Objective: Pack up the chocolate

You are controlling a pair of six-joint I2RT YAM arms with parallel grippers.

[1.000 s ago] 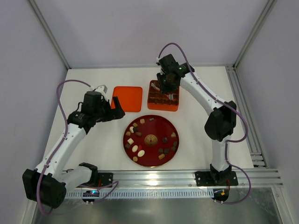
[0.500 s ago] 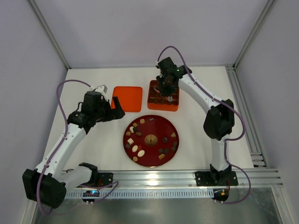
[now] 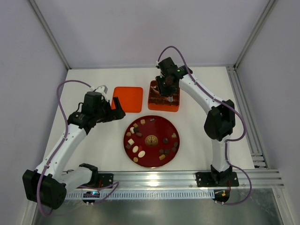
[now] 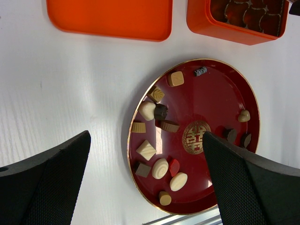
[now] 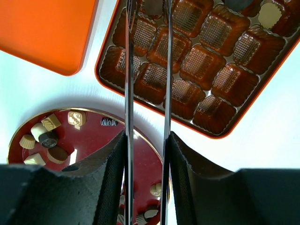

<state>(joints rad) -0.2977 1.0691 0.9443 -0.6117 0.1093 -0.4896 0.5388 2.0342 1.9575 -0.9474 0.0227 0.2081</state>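
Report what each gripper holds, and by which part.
Left gripper: open, nothing between its fingers. Right gripper: its thin blades reach over the orange tray with their tips out of view, so any hold cannot be told.

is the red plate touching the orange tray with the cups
Apart. The right wrist view shows a strip of white table between the plate's gold rim and the tray's near edge.

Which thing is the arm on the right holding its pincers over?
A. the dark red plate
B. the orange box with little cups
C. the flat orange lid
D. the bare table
B: seen from above, the right gripper hangs over the orange box, and its own camera looks straight down on the box's cups.
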